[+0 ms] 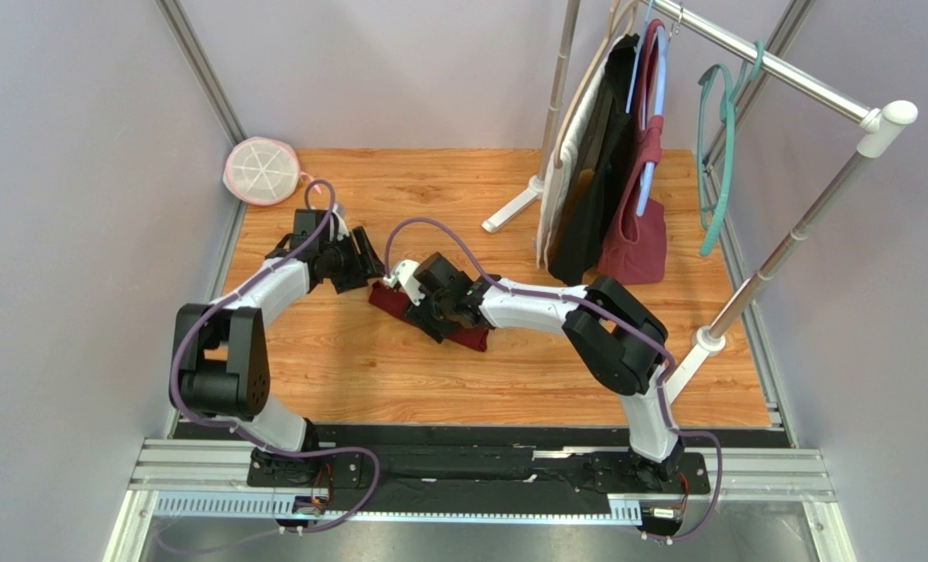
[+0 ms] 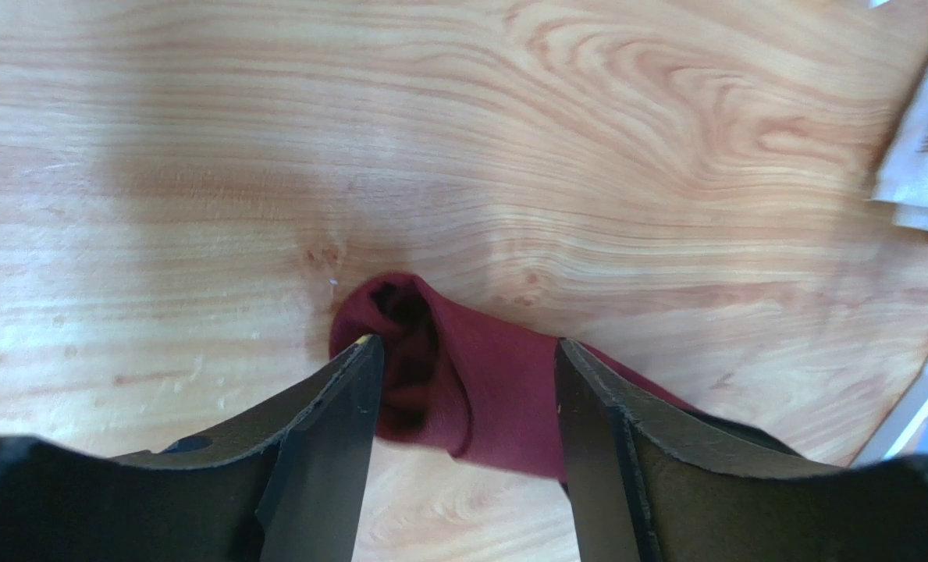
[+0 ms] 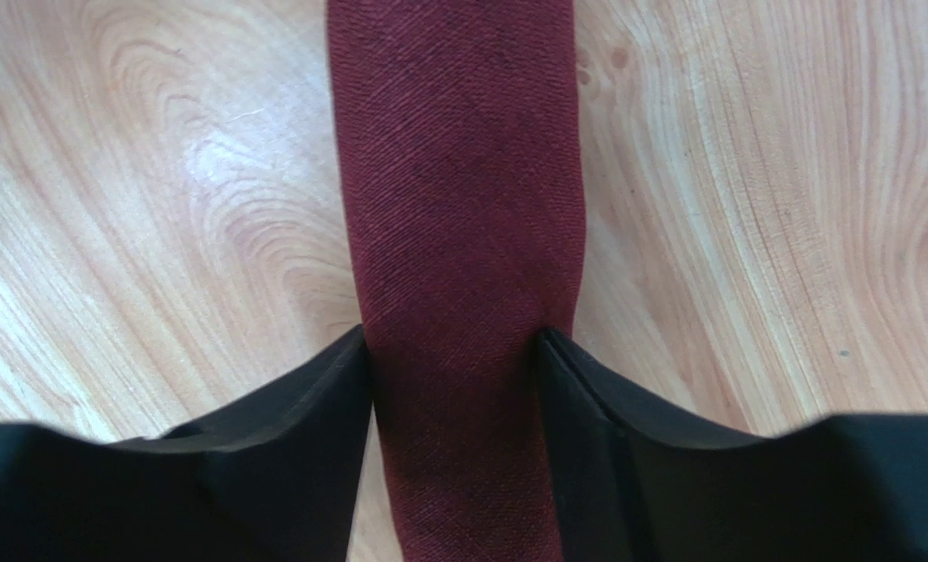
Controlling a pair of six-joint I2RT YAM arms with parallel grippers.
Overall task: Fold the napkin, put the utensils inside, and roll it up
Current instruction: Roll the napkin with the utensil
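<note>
right wrist view has the right gripper (image 3: 454,337) pinching the napkin (image 3: 457,176). its two dark fingers press on opposite edges of a narrow maroon band, which looks slightly squeezed in where they meet it. left wrist view puts the left gripper (image 2: 463,345) at one end of that same band, with its fingers spread to either side of the open, tube-like end. the cloth runs on beneath one of those fingers, and i cannot tell whether they are squeezing it or only bracketing it.

out from the hands, the napkin lies on the wooden table (image 2: 574,129) as a slim, tight roll. in the top external view it sits about mid-table and slants from the left gripper toward the right arm. the left gripper is at its far-left end, the right gripper is just beside that and nearer the middle, and the other end pokes out past the right wrist. a clothes rack (image 1: 785,70) with a burgundy bag (image 1: 635,240) stands well apart at the far right.

by the look of the cloth, folding is done and the rolling is finished or nearly so. the utensils show in no view. they may be wrapped inside, but that cannot be confirmed. what seems left is at most a last tightening of the roll, then letting go.
</note>
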